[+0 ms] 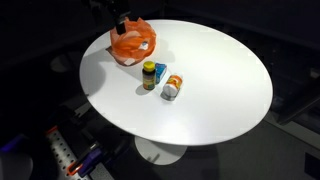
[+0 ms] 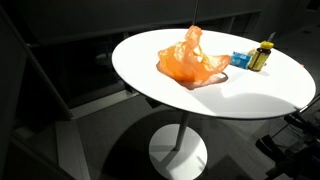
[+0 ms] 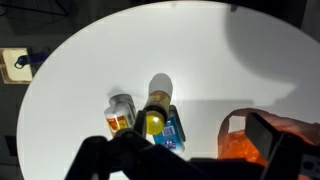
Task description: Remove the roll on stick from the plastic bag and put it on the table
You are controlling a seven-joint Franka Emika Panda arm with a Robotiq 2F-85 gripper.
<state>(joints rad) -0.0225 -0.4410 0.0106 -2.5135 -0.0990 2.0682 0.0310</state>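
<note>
An orange plastic bag (image 1: 134, 43) lies crumpled near the table's edge; it also shows in an exterior view (image 2: 191, 60) and at the lower right of the wrist view (image 3: 243, 148). The roll on stick is not visible; what the bag holds is hidden. My gripper (image 1: 121, 16) hangs high over the table, beside the bag. In the wrist view its fingers (image 3: 185, 150) are spread wide and hold nothing, with one finger in front of the bag's edge.
The round white table (image 1: 220, 90) holds a yellow-capped bottle (image 3: 155, 113), a blue pack (image 3: 175, 132) beside it and a small orange-labelled bottle (image 3: 120, 113) lying down. Dark floor surrounds the table, and equipment (image 1: 70, 155) stands below its edge.
</note>
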